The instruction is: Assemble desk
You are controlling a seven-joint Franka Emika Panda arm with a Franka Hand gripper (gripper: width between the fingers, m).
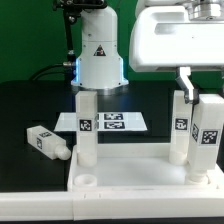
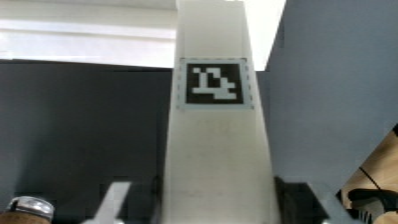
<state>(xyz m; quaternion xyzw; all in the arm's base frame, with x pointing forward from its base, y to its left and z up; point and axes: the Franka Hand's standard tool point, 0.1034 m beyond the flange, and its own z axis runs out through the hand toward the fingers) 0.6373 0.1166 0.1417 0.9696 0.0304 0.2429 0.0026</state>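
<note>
Three legs [image 1: 87,125] upright on panel [image 1: 130,178], fourth leg [image 1: 47,143] loose on table [image 1: 30,105]; straddling one with gripper [image 1: 186,90], clamped

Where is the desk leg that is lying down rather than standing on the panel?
In the exterior view the lying leg rests on the black table at that view's left, just left of the nearest upright leg and the marker board.
</note>
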